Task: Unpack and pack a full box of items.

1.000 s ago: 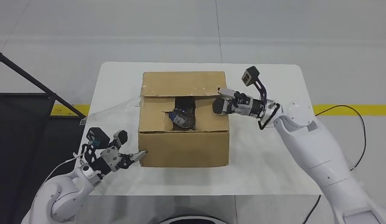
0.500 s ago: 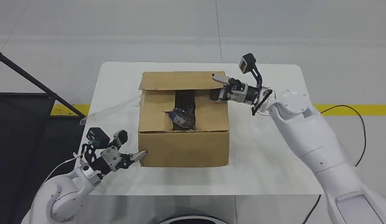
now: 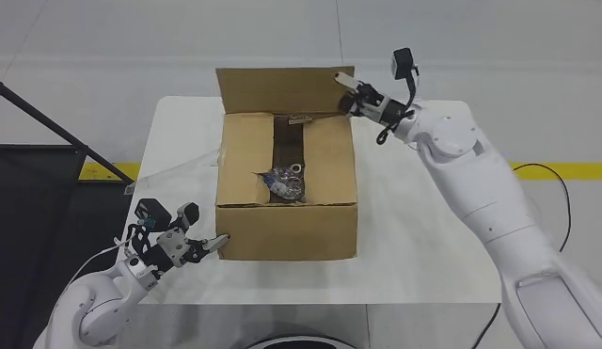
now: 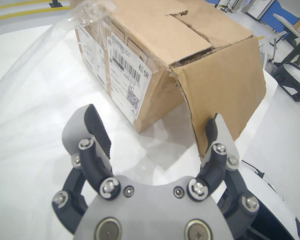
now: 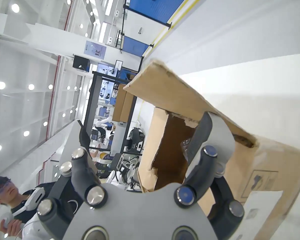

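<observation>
A brown cardboard box stands mid-table, its back flap raised upright. Both side flaps lie flat, and the gap between them shows a dark bagged item inside. My right gripper is open at the back flap's right corner; in the right wrist view one finger rests against the flap, right gripper. My left gripper stands open low on the table by the box's front left corner. In the left wrist view, left gripper, a fingertip sits at the edge of the hanging front flap.
A loose strip of clear tape trails from the box's left side over the white table; the tape curls above the labelled side. Free tabletop lies to the right of the box and along its front edge.
My right gripper has moved from over the box's right flap toward the back, and the back flap has swung from flat to upright. The left arm has kept still.
</observation>
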